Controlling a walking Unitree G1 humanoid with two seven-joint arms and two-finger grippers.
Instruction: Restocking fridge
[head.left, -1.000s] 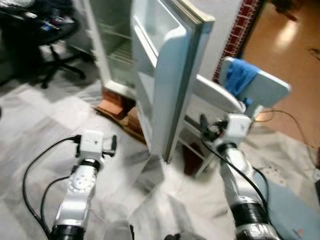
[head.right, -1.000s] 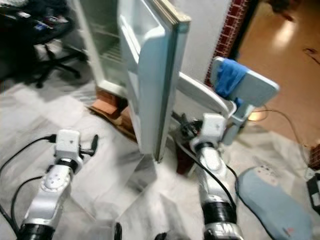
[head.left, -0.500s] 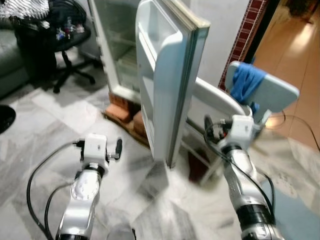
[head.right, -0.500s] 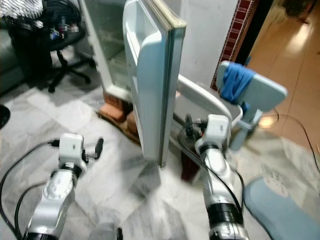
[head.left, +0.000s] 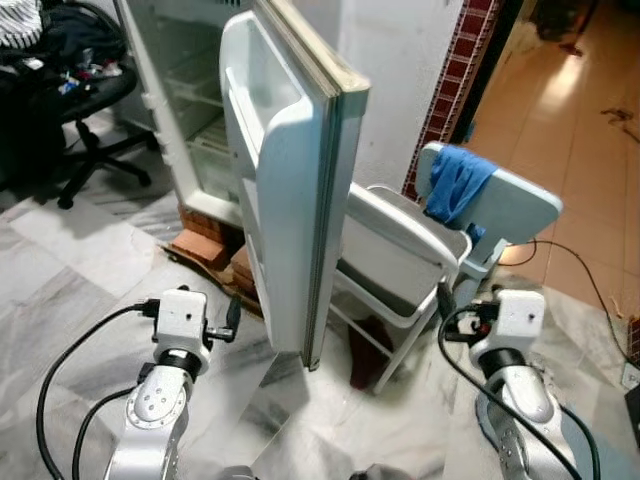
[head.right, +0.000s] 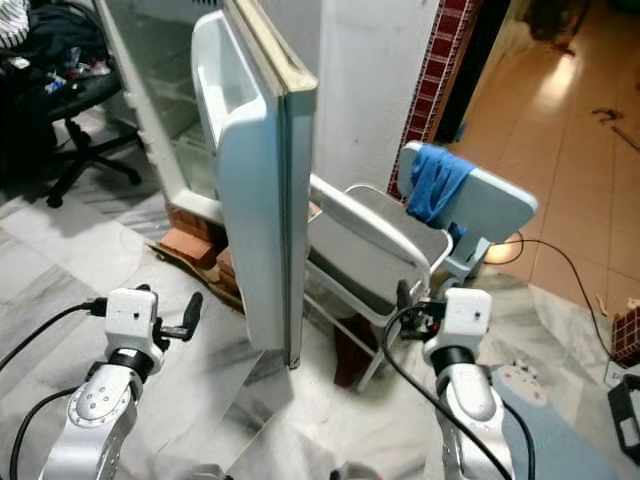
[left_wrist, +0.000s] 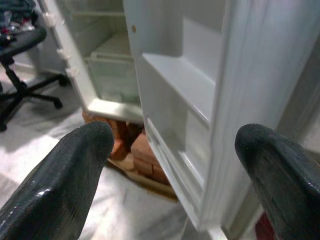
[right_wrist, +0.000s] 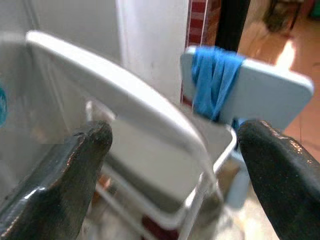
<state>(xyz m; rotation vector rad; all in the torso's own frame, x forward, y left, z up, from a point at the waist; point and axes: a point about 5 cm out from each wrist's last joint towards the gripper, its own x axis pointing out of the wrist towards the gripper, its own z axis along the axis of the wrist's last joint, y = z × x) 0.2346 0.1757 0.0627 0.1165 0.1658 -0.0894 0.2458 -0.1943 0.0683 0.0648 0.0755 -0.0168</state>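
Before the white fridge (head.left: 190, 90) with its tall white door (head.left: 285, 190) swung wide: early stage, by the look of it. Door already open, pale door shelves (left_wrist: 185, 85) and inner glass shelves (left_wrist: 112, 47) bare as far as visible; no food or bottle in either gripper, none seen on the marble floor (head.left: 60, 290) nearby. Restocking itself apparently not yet begun; goods to be fetched, carried, and placed, door to be shut after.

Left gripper (head.left: 232, 318) held low and forward at the near edge of the door, forearm raised from the elbow, black fingers (left_wrist: 75, 165) spread wide, empty, aimed at the door shelves and the red bricks (left_wrist: 142, 150) under the cabinet. Right gripper (head.right: 403, 300) likewise raised at the far side of the door, fingers (right_wrist: 75, 165) parted, grasping nothing, pointed at a white folding plastic chair (head.left: 400, 250) leaning behind the door, with a blue cloth (head.left: 455, 185) draped over a pale blue board (head.left: 520, 205) beyond. Black office chair (head.left: 85, 110) off to the left of the fridge. Both arms symmetrical, bent, poised rather than reaching.
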